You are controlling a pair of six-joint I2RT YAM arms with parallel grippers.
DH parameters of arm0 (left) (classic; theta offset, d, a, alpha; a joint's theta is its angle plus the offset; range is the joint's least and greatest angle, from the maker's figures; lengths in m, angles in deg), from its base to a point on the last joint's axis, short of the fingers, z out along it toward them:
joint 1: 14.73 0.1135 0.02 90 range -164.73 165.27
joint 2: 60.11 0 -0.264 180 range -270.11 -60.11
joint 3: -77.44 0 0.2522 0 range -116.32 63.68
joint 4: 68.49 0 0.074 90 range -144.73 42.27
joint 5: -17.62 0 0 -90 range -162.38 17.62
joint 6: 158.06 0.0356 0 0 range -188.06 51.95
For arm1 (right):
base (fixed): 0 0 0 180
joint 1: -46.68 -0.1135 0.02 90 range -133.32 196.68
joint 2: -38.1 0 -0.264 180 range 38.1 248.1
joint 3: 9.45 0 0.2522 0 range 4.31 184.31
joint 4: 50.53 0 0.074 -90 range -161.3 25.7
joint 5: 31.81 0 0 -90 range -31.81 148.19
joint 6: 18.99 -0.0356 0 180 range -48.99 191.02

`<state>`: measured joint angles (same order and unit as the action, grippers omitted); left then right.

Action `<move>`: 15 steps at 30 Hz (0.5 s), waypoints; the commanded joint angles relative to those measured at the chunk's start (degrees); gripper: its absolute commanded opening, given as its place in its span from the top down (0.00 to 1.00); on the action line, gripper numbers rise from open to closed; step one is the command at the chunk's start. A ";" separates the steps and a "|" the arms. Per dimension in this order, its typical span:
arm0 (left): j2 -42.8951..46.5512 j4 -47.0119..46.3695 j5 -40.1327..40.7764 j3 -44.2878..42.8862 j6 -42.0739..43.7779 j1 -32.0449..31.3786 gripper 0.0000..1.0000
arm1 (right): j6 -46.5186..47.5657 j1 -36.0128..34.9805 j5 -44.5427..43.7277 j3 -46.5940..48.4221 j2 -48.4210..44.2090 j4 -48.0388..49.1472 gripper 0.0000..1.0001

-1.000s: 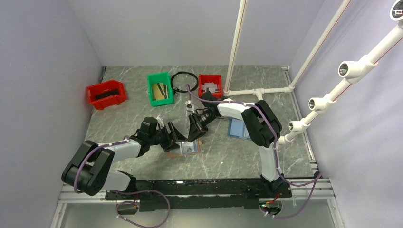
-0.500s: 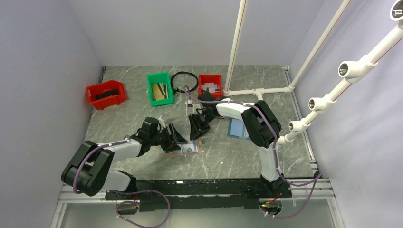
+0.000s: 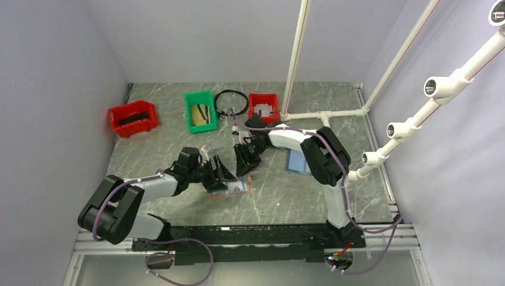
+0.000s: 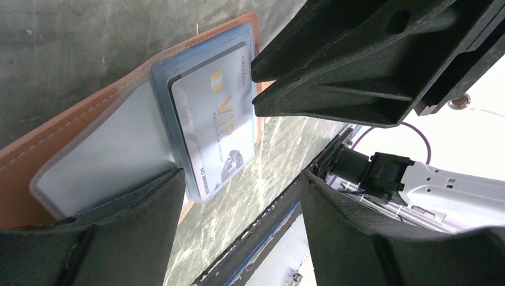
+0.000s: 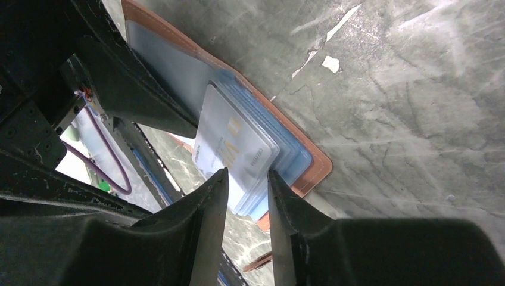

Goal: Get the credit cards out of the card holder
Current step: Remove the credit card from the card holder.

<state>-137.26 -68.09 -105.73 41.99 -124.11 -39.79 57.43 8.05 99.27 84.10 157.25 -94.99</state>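
Here, card holder point(image 3: 232, 189): we see it lying open and flat on the table point(image 3: 286, 199), around the middle and somewhat toward the near edge, reddish-brown cover down, pale blue pages up.
Credit card point(image 4: 217, 119): a pale card marked VIP sits in the top pocket of the stacked pages, on the half of the holder nearer the right arm. We cannot tell whether other cards lie under it.
Left gripper point(image 3: 221, 173): its fingers stand wide apart and hold nothing. One finger point(image 4: 119, 226) lies over the bare blue page at the holder's other half; the other hangs off the holder, above the table.
Right gripper point(image 5: 248, 173): its fingers are drawn in to a narrow gap, tips at the card's outer edge. We see nothing clamped between them, and we cannot tell whether the tips touch the card.
Far edge: a red bin point(image 3: 133, 117) toward the left, a green bin point(image 3: 200, 111), a black ring point(image 3: 231, 102) and a second red bin point(image 3: 263, 107).
Right side: a blue-covered holder point(image 3: 296, 161) lies flat, partly behind the right arm, well apart from the brown one.
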 commanded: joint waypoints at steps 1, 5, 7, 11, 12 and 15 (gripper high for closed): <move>-1.05 -2.07 -2.67 -2.06 2.45 -0.47 0.24 | -0.83 -0.83 1.84 1.51 1.70 1.08 0.68; -1.62 1.05 -1.48 -3.18 3.70 -1.07 0.23 | -2.65 -0.98 9.14 0.86 1.14 3.80 0.71; -1.96 3.57 -0.45 -4.14 4.68 -1.34 0.20 | -3.56 -1.24 11.64 0.44 0.86 5.02 0.71; -2.27 5.96 0.98 -5.21 5.47 -1.65 0.17 | -4.91 -1.44 14.77 -0.14 0.60 6.54 0.72; -2.16 6.17 1.34 -5.27 5.39 -1.74 0.17 | -5.21 -1.49 15.22 -0.20 0.59 6.79 0.72; -1.73 6.52 2.14 -5.24 4.94 -1.83 0.18 | -6.48 -1.58 16.61 -0.69 0.49 8.14 0.73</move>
<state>-139.14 -63.06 -105.68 38.23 -120.63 -41.28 53.39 6.82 111.13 84.05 158.21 -90.34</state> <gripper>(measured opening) 0.826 0.279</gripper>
